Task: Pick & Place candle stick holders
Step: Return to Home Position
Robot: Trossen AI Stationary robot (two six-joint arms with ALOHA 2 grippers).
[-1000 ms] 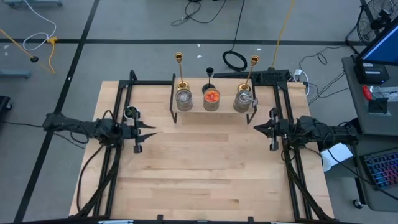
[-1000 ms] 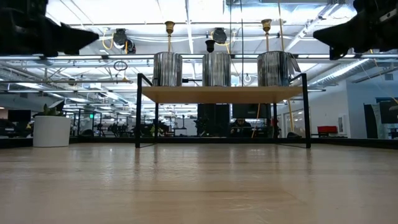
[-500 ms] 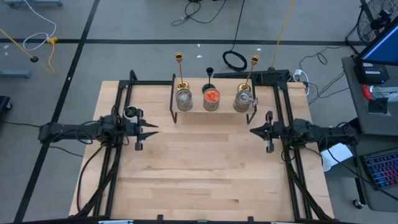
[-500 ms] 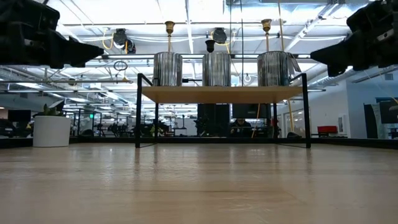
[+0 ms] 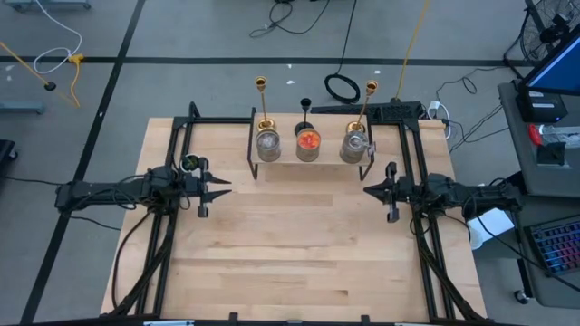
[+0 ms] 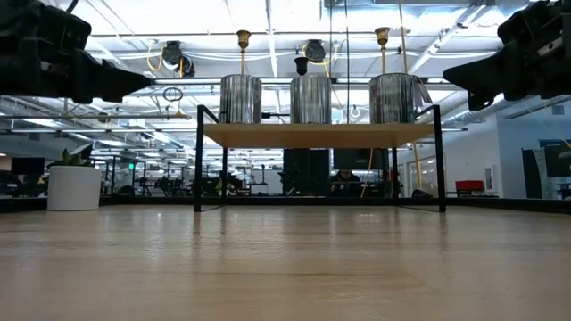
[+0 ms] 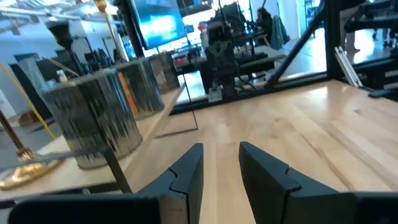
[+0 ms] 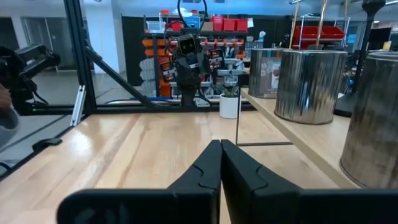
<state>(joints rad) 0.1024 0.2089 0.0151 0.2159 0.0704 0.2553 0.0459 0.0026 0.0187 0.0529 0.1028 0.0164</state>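
Left gripper (image 5: 217, 188) a bit spread, right gripper (image 5: 369, 190) pressed together, both near the table's (image 5: 299, 244) side edges with bare wood between, candle stick holders (image 5: 263, 104) on the far-edge shelf (image 6: 317, 135).

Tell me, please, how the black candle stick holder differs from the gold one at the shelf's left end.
The tall shiny gold candle stick holder rises above the ribbed jars; the short black candle stick holder barely tops them. Gold ends the row; black is central. Both stand upright behind jars.

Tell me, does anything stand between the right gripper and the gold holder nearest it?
Yes: a silver candle jar stands directly in front of that gold holder, between it and the right gripper.
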